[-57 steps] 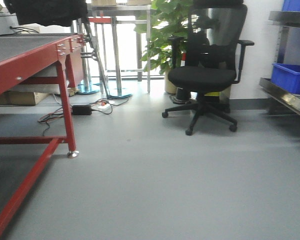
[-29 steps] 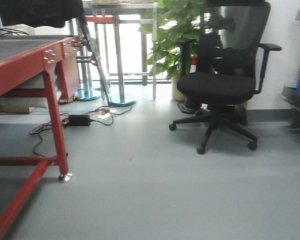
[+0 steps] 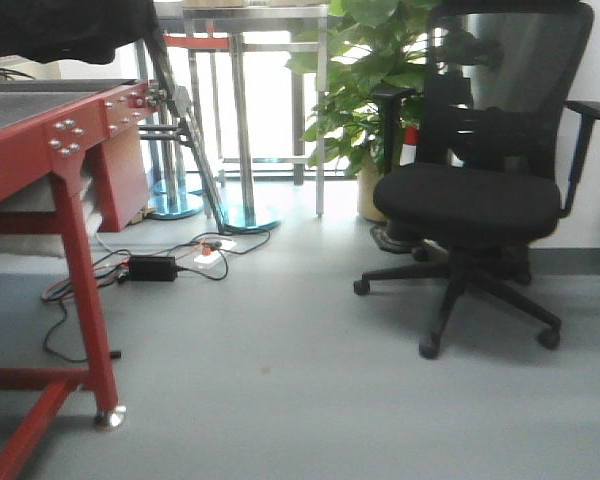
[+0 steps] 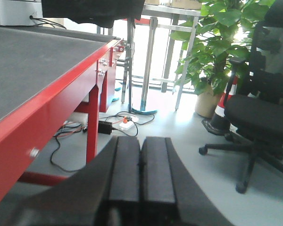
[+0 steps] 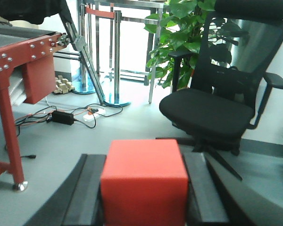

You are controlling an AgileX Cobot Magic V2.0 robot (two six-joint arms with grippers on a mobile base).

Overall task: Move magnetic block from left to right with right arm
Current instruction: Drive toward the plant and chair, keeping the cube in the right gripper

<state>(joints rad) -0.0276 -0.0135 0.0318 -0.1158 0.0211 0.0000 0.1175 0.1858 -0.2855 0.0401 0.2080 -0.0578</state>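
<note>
Across the lower field of every view: grey floor [image 3: 310, 400], smooth, with nothing of the task on it.

Item 1. Red-framed tabletop [image 4: 23, 56], dark grey surface, at the left of the views. The part in view carries no block.

Item 2. Black office chair [image 3: 470, 200], mesh back, on castors, standing at the right.

Item 3. Potted plant [image 3: 355, 90], broad green leaves, behind the chair and just beside it.

Item 4. Steel-legged stand [image 3: 235, 110], by the bright window, well behind the tabletop.

Item 5. Left end effector [image 4: 140, 146], dark pads pressed flat against each other, nothing between them. It points out past the tabletop edge and has no part in the task.

Item 6. Right end effector [image 5: 144, 165], fingers [image 5: 87, 188] spread to the block's width and clamped on either side of it.

Item 7. Power brick [image 3: 152, 267], black, on the floor among loose cables near the table leg.

Item 8. Magnetic block [image 5: 144, 188], bright red cube, held between the right fingers. It is off any surface, with floor and chair beyond it.

Status, by judgement: pickup done, block in carry. Remaining are the set-down on the right side and the release. No set-down spot shows in any view, so how much travel is left cannot be told.
</note>
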